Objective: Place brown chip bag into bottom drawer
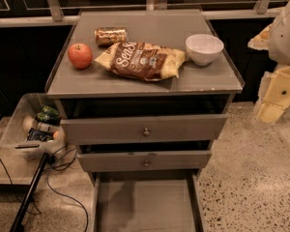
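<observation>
The brown chip bag (141,60) lies flat on the cabinet top, between a red apple and a white bowl. The bottom drawer (146,204) is pulled out at the foot of the cabinet, and its flat grey floor shows. My arm hangs at the right edge of the view. Its gripper (273,103) is beside the cabinet's right side, above the level of the top and well to the right of the bag. It holds nothing that I can see.
A red apple (80,55) and a small gold can (111,36) sit left of the bag. A white bowl (204,49) sits to its right. Two knobbed drawers (146,129) stand slightly open above the bottom one. A clear bin of items (34,127) and cables lie on the floor at the left.
</observation>
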Motion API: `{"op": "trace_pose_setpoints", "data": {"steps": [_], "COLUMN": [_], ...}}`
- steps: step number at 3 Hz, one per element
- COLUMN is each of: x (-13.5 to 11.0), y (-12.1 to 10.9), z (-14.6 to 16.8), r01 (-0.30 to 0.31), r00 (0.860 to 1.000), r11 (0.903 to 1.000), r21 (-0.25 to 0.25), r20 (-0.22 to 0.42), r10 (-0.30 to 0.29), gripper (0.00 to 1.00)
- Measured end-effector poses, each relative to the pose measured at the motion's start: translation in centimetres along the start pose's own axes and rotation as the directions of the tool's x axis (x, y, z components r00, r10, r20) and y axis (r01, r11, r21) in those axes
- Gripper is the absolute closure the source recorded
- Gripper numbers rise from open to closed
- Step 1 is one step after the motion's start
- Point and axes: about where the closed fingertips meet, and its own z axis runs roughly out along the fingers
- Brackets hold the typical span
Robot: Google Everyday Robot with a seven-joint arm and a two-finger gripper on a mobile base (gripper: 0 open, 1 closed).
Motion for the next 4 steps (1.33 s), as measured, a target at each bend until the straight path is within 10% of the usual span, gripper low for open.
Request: {"op": "trace_pose_setpoints", "data": {"steps": [2, 4], "x": [-2.8, -5.2], "y": [-1.1, -7.4], "z": [0.6, 1.7], "r01": [0.037, -0.050], "r00": [0.999, 0.988], "r11": [0.9984, 0.9941], "r21": [0.044, 0.097], "r20": [0.030, 0.150], "r10": [-0.038, 0.035], "gripper": [0.00, 0.00]}}
